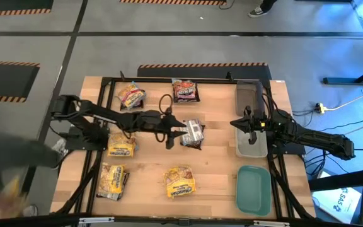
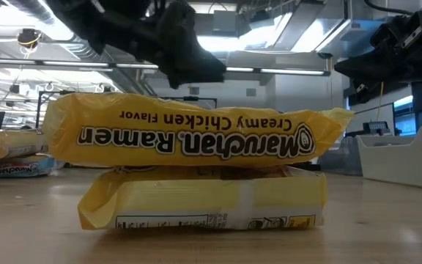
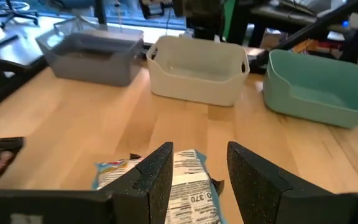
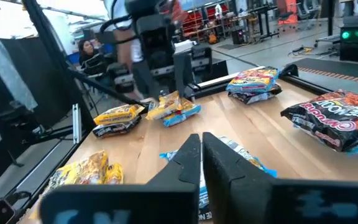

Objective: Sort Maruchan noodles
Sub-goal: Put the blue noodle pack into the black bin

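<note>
Wooden worktop [image 1: 219, 164] under bright shop lighting, and the action sits right at its middle. The silvery-pink packet [image 1: 194, 133] lies beyond the parted dark fingers of the left tool [image 3: 201, 155], barcode end showing. That is not a grasp yet, and the packet is still down on the worktop. It faces three bins lined up along the worktop's right edge: grey bin [image 3: 95, 55], white bin [image 3: 197, 68], teal bin [image 3: 319, 87]. That is a good clue where it will go, since one of those is probably its home.

Around it, the other noodles wait spread apart, easy to pick singly: a dark brown-red packet [image 1: 185, 90] and a yellow packet [image 1: 131, 96] at the far edge, and three more yellow ones [image 1: 121, 145] nearer. The front yellow packet [image 2: 196, 139] appears to lie on a second one.

The right tool [image 4: 201, 142] hangs clenched and empty over the bins, seemingly parked clear of the carry path.
</note>
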